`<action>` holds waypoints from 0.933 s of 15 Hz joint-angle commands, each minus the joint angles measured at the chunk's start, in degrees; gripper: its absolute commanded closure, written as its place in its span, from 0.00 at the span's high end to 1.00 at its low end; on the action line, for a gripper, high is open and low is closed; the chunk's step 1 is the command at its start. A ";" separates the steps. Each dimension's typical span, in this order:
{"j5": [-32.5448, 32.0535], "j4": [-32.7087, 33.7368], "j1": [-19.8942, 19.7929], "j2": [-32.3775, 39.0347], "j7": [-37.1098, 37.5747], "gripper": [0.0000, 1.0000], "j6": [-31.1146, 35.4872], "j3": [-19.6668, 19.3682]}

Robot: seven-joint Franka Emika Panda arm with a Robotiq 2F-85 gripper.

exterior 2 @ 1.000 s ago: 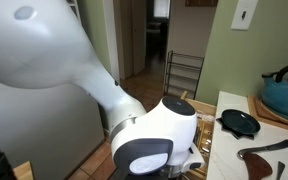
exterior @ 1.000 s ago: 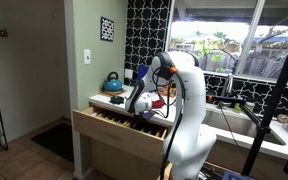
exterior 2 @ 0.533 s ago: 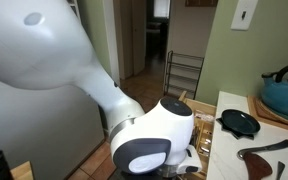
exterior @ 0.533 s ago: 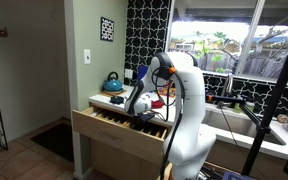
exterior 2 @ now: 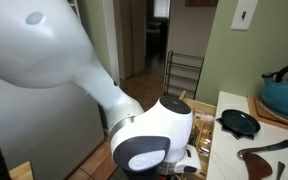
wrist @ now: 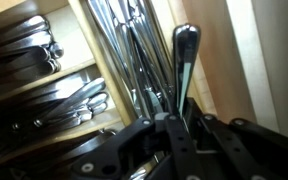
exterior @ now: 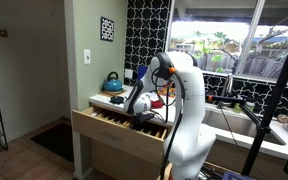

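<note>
In the wrist view my gripper is shut on a metal-handled utensil, whose rounded handle end sticks out past the fingertips. It hangs over the right end of an open wooden cutlery drawer. Beside it, a compartment holds several long metal utensils. In an exterior view the white arm bends down, with the gripper low over the pulled-out drawer. From the close exterior view only the round wrist housing shows above the drawer; the fingers are hidden.
Compartments of spoons and forks fill the drawer's left part behind wooden dividers. On the counter stand a teal kettle, a small black pan and a brown utensil. A sink and a black stand lie beyond the arm.
</note>
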 commanded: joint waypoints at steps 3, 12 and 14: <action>-0.86 -1.18 1.82 -2.87 4.73 0.03 0.11 -1.14; -4.88 -1.27 3.18 -6.95 12.01 0.03 -0.96 -3.41; -3.86 -1.22 3.22 -7.74 12.55 0.03 -1.65 -3.28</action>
